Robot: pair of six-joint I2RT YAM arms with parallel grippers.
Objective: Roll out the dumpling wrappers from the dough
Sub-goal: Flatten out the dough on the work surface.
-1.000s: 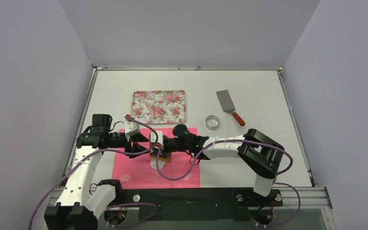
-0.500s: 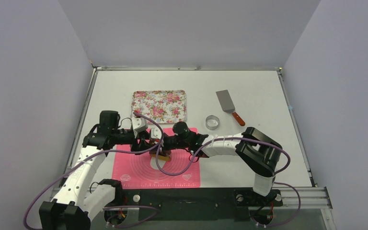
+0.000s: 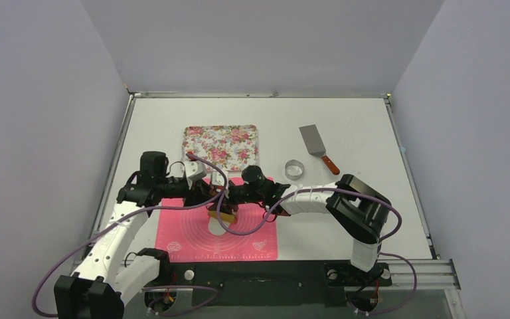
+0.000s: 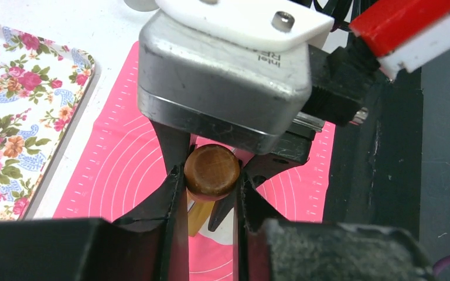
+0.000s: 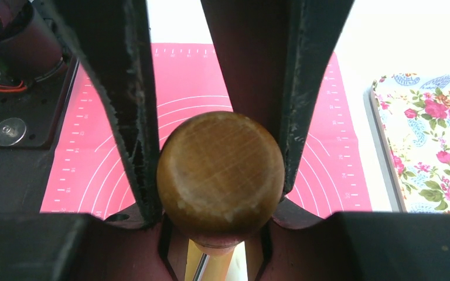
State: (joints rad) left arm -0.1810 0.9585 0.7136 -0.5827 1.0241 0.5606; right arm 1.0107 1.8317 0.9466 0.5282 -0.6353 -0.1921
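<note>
Top view, quick count: two arms, one pink mat, one floral tray, one ring cutter, one spatula, one wooden rolling pin, and one dumpling wrapper. The wrapper is a flat white dough patch on the mat, right under the pin. The tray, cutter and spatula sit on the table beyond the mat, apart from each other. My left gripper and right gripper meet nose to nose over the far half of the mat. In the left wrist view, the left gripper has one round wooden pin knob between its two fingers. Both touch the knob, so the jaws are narrow and clamped on the rolling pin. The mat and a corner of the tray are behind. In the right wrist view, the right gripper has the other knob filling the gap. Its fingers press both sides, so the jaws are narrow and gripping the pin. Compared with a second ago, the left arm has swung right from beside the pin onto its end, and its jaws have gone from wide to closed. The right arm has nudged slightly toward the tray. The tray, cutter, spatula and mat have not moved.
</note>
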